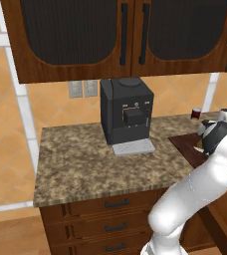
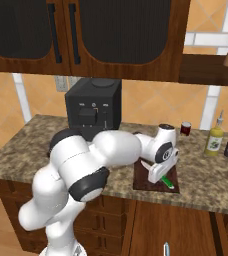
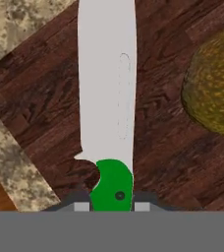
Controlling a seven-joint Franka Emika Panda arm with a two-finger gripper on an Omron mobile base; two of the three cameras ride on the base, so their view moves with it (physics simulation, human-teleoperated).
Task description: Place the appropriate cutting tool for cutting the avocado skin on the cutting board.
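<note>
In the hand view the claw (image 3: 112,206) pinches the green handle of the knife (image 3: 106,88), its pale blade pointing to 12 o'clock over the cutting board (image 3: 45,103). The avocado (image 3: 214,83) sits on the board at 2 o'clock from the blade. The board lies on the speckled counter (image 2: 26,150), at 4 o'clock from the coffee machine (image 2: 93,107).

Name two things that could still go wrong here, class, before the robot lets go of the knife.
1. The knife, clamped by its green handle in the gripper, hangs over the cutting board near the board's edge; dropped, it might end up partly on the counter.
2. The avocado lies beside the blade; a sideways nudge could roll it.
</note>
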